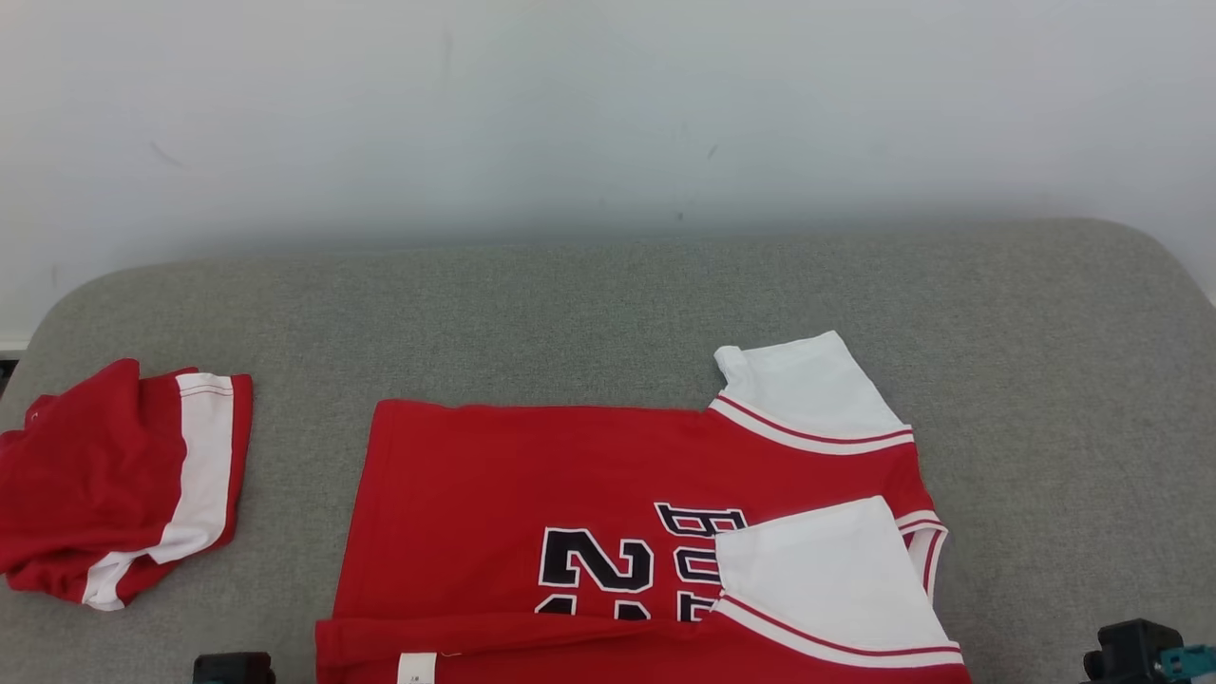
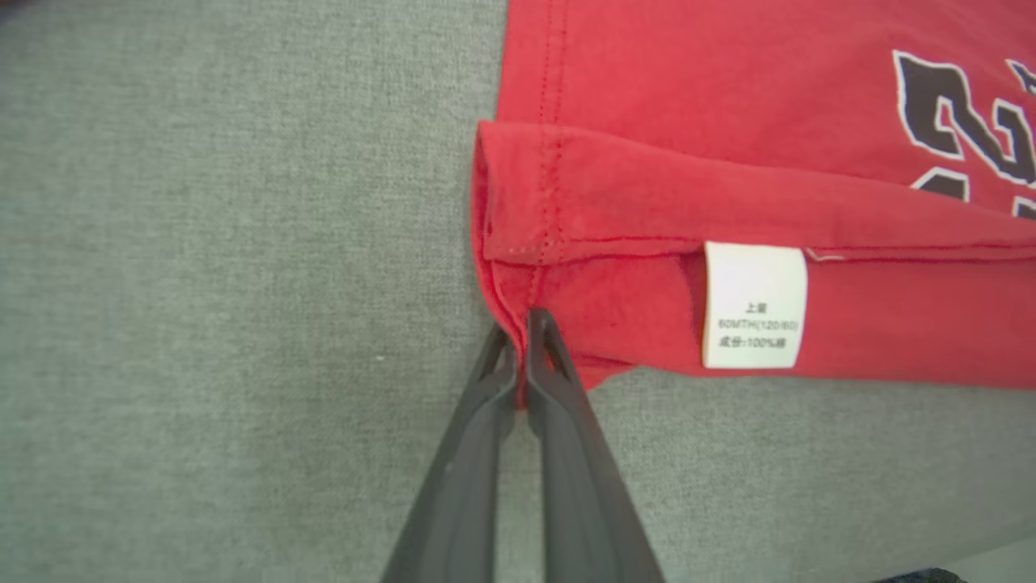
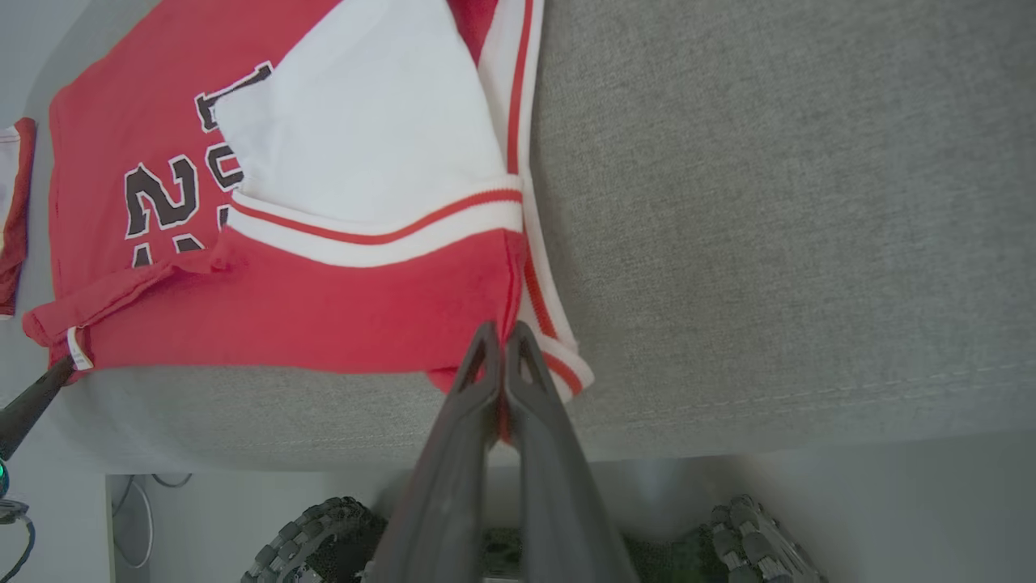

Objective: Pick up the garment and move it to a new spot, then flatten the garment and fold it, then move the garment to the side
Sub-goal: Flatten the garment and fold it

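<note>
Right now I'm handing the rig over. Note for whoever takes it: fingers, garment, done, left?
Left gripper: fingers shut on the jersey's near hem corner, beside the white label.
Right gripper: fingers shut on the near edge at the shoulder end, by the striped trim.
Jersey: flat on the grey cushion, near edge turned over in a narrow fold, near sleeve folded onto the chest, far sleeve out.
Second red-and-white garment bunched at the left.
Done: flattened, first fold begun.
Left: finish folding, move aside.
</note>
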You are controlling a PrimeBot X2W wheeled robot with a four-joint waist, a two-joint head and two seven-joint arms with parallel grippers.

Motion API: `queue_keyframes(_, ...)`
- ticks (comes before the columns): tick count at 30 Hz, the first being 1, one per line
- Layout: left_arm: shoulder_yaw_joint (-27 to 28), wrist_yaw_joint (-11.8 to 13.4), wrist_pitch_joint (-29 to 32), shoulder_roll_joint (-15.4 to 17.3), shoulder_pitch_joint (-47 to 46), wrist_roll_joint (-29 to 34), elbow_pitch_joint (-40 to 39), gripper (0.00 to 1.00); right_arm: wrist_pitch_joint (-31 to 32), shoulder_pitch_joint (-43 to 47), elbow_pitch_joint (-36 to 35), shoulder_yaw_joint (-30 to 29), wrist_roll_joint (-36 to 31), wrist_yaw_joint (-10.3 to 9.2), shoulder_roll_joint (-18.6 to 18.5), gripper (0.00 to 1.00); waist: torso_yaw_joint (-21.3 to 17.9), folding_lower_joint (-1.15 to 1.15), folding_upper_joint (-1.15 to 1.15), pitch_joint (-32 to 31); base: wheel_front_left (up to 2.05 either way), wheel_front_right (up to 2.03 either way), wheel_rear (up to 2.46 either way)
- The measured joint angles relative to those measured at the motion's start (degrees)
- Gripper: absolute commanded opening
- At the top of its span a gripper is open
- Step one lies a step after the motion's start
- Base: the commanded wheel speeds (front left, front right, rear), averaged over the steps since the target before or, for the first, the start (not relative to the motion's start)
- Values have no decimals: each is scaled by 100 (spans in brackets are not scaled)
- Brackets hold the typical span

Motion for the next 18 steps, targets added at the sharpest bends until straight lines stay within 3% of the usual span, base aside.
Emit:
queue_keyframes(15, 105, 112, 237, 130, 704, -192, -727, 0, 259, 426, -181, -100, 166, -157, 141, 0, 59, 0, 1, -40, 0, 0, 0)
queue_keyframes(16, 103, 112, 274, 132, 705, -191, -759, 8, 263, 426, -176, -109, 185, -188, 148, 0, 67, 0, 0, -37, 0, 0, 0)
queue_keyframes(17, 94, 115, 291, 138, 706, -186, -787, 8, 288, 427, -167, -120, 187, -203, 153, 0, 74, 0, 0, -33, 0, 0, 0)
queue_keyframes(18, 91, 118, 328, 147, 712, -175, -810, 39, 309, 430, -157, -129, 187, -203, 154, 0, 80, 0, 0, -28, 0, 0, 0)
